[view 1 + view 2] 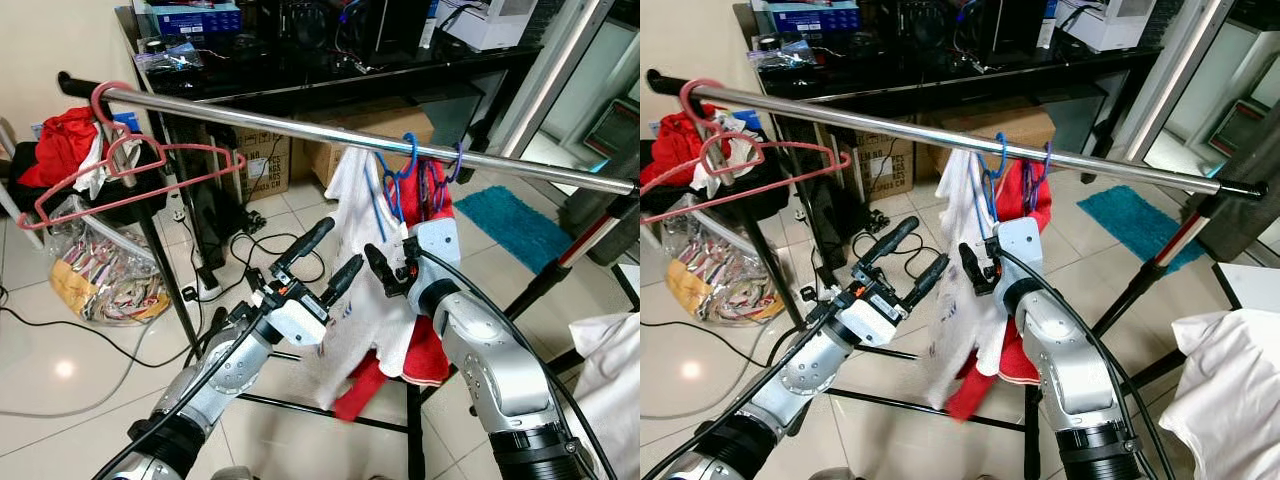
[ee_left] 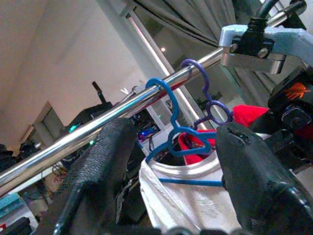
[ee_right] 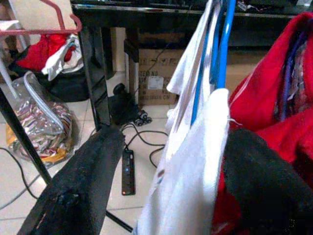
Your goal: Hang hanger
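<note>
From the head views we see the steel rail [image 1: 330, 130] crossing the scene; the blue hanger [image 1: 392, 180] already hooks over it, carrying a white shirt [image 1: 350, 250], with a purple hanger [image 1: 447, 170] and red garment [image 1: 425, 350] just beside. Below the rail, our left gripper [image 1: 322, 262] is spread wide and empty; our right gripper [image 1: 385, 268] sits against the shirt.

In the left wrist view, the blue hook [image 2: 164, 90] rides the rail.

In the right wrist view, the fingers [image 3: 83, 186] gape, holding nothing. We judge the hanger light, stiff and slippery; grip it near the neck below the rail.
</note>
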Controlling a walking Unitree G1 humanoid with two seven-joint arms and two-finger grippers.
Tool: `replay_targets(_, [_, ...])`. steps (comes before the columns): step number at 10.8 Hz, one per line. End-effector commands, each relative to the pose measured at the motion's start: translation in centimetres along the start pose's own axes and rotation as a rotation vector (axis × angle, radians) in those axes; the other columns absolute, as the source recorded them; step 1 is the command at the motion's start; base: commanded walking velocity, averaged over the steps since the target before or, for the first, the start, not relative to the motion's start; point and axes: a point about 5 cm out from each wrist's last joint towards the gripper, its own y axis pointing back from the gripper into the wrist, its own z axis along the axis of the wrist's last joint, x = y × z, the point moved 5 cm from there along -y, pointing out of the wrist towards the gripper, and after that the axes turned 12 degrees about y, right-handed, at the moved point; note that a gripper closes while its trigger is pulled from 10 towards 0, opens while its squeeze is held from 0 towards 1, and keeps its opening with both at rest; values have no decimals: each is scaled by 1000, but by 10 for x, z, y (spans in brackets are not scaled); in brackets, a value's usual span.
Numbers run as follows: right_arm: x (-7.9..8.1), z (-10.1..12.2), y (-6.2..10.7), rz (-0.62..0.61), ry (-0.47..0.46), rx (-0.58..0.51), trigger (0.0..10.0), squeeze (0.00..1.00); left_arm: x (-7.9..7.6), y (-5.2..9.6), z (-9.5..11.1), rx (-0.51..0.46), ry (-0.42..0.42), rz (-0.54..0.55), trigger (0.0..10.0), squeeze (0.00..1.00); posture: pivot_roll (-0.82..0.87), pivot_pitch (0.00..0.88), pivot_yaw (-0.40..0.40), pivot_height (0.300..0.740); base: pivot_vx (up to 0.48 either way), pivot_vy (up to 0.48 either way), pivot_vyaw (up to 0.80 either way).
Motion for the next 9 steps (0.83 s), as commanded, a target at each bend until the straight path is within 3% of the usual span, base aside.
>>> replay_targets(1, [-4, -3, -1, -13, 0, 19, 8471, 0, -4, -1, -1, 7, 1, -14, 10000, 0, 88, 0, -79, 740, 0, 0, 0])
replay_targets(2, [-4, -1, -2, -15, -5, 12, 5922, 0, -5, -1, -1, 7, 1, -16, 10000, 0, 88, 0, -78, 740, 0, 0, 0])
replay_targets(3, [-3, 0, -3, -13, -10, 10, 0, 0, -4, -1, -1, 6, 1, -17, 10000, 0, 90, 0, -75, 740, 0, 0, 0])
replay_targets(4, [-3, -2, -4, -15, -13, 12, 902, 0, -3, -1, -3, 17, 42, -3, 10000, 0, 90, 0, -75, 740, 0, 0, 0])
replay_targets(5, [-3, -2, -5, -16, -10, 13, 1647, 0, 3, 1, -12, 64, 180, 71, 10000, 0, 96, 0, -74, 740, 0, 0, 0])
replay_targets(6, [-5, -1, -6, -27, 4, 6, 0, 0, 12, 6, -20, 99, 228, 132, 10000, 0, 95, 0, -72, 740, 0, 0, 0])
replay_targets(8, [-8, -1, -7, -38, 8, 3, 0, 0, 8, 11, -22, 116, 210, 95, 10000, 0, 103, 0, -73, 740, 0, 0, 0])
replay_targets(9, [-9, 2, -8, -46, 10, -15, 0, 0, -1, 13, -25, 142, 245, 43, 10000, 0, 107, 0, -72, 740, 0, 0, 0])
